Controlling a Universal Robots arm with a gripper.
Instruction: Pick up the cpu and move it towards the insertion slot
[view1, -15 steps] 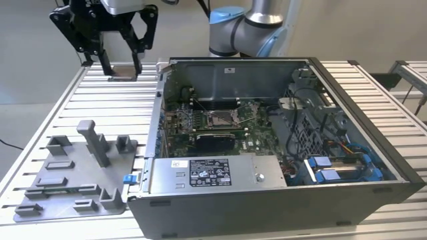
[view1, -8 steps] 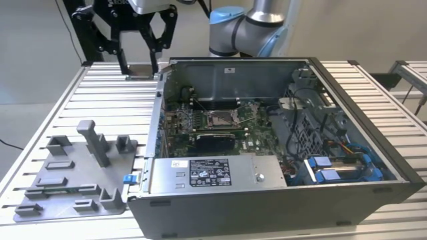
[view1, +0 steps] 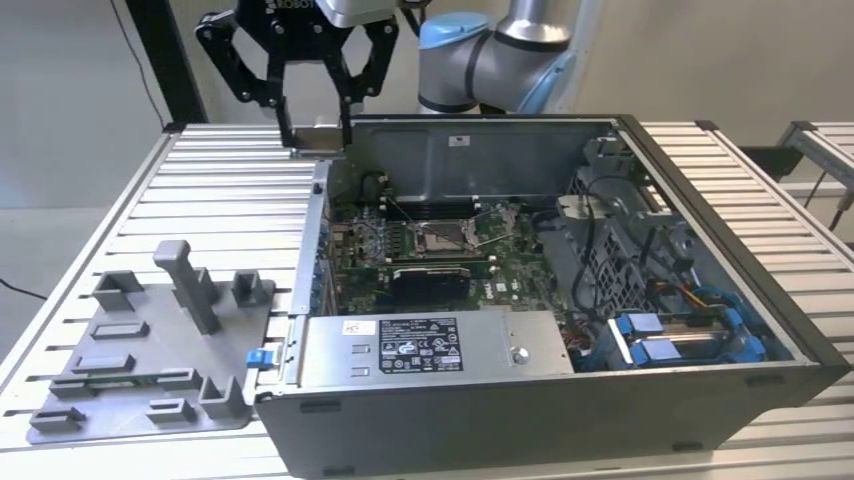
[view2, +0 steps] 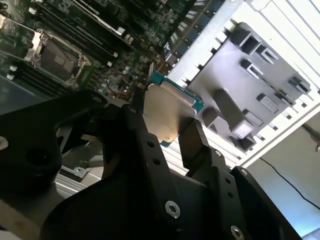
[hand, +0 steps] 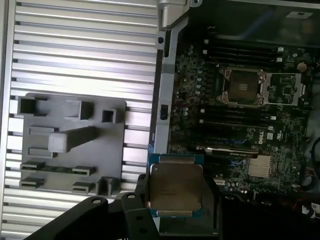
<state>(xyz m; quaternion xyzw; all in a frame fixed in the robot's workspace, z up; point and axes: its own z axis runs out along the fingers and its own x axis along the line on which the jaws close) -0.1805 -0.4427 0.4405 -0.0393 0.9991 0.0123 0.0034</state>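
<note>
My gripper (view1: 316, 135) is shut on the cpu (view1: 318, 139), a small flat square chip held by two opposite edges. It hangs in the air above the far corner of the open computer case, on the exterior view's left. In both wrist views the cpu (view2: 167, 112) (hand: 175, 187) shows a silvery top with a teal rim, clamped between the black fingers (view2: 192, 135). The insertion slot (view1: 441, 237) (view2: 57, 57) (hand: 243, 86), a square metal-framed socket, sits in the middle of the green motherboard, apart from the chip and lower down.
A grey tray (view1: 134, 370) (hand: 70, 140) with raised blocks lies on the slatted table at the exterior view's left of the case. The case wall (view1: 315, 250) stands between tray and motherboard. A power supply (view1: 427, 345) and a blue-clipped drive bay fill the near side.
</note>
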